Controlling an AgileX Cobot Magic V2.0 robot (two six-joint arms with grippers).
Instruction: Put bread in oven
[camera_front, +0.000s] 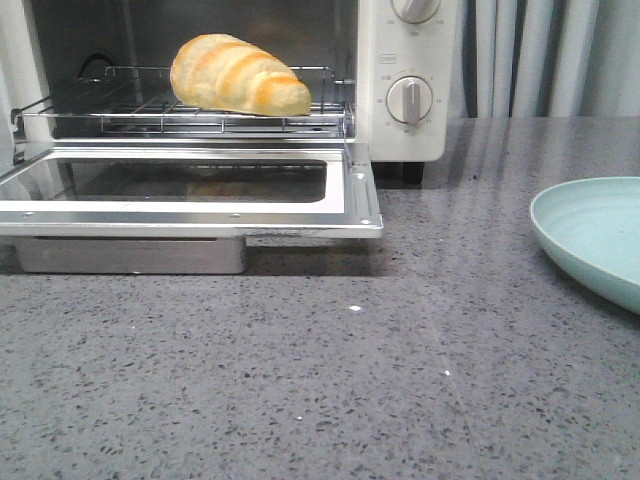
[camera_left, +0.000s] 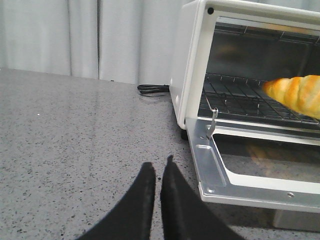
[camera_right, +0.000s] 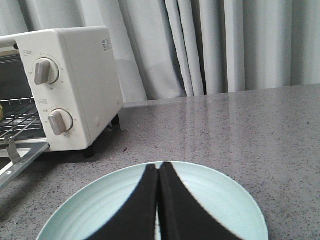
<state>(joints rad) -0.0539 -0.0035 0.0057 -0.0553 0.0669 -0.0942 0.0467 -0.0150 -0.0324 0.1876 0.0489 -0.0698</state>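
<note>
The bread is a golden-yellow roll with ridged segments, paler at its fat end and browner toward its tapered tip. It lies on the wire rack inside the oven, a white metal box with two round white knobs on its right panel. The oven's glass-windowed door hangs open, flat and level, its steel frame shiny. The oven stands on a grey speckled stone-like countertop that looks polished, with pale pleated curtains behind. A round, pale blue-green plate sits to the right. The left gripper hovers near the door's corner, its black fingers nearly together with perhaps a slit between. The right gripper hangs over the plate, fingers pressed together.
</note>
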